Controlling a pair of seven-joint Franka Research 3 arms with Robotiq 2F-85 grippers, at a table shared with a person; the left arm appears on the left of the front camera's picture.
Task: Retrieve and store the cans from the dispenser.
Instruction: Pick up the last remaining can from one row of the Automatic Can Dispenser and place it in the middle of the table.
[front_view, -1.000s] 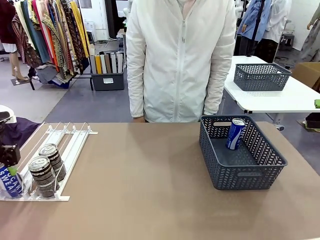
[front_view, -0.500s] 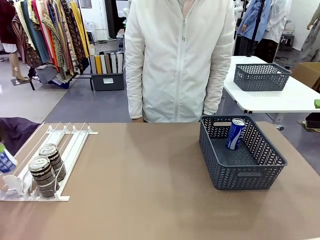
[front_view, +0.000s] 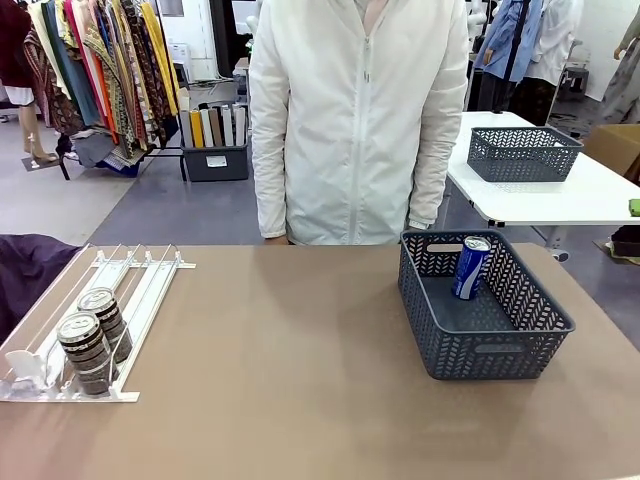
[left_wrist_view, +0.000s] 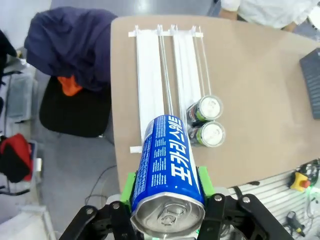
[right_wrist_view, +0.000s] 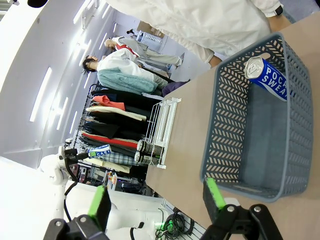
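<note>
Presently, the left gripper (left_wrist_view: 167, 186) is clamped on a blue can (left_wrist_view: 170, 160), one green pad on each flank close to the silver top, which faces the wrist camera. The arm holds the can clear of the tabletop (left_wrist_view: 250, 100), and its wrist looks down along the can onto the dispenser (left_wrist_view: 150, 75). The right gripper (right_wrist_view: 155, 200) stands wide open with nothing between its fingers. Its wrist is rolled, so the tabletop runs aslant in that view, and it faces the dark grey basket (right_wrist_view: 225, 125).

Lettering: the held can carries white Korean script along its length. A second blue can (right_wrist_view: 265, 77) reads "POCARI SWEAT". It leans tilted, top uppermost, against the basket's far wall. Two dark cans (front_view: 92, 330) show banded print that cannot be read.

Position of task items: the dispenser lies at the robot's left end of the tabletop, well apart from the basket at the right end. The dark cans stand in one lane, one behind the other and touching, at the near end by the clear stoppers. The neighbouring lanes are bare white rails.

Surface and room: the tabletop is plain tan. A person (front_view: 360, 120) in a white zipped jacket stands at the far side, arms hanging. Behind are clothing racks (front_view: 100, 60) and a white table (front_view: 560, 200) bearing another grey basket (front_view: 523, 153). A chair draped with a dark blue garment (left_wrist_view: 70, 45) sits just beside the tabletop's left edge.
</note>
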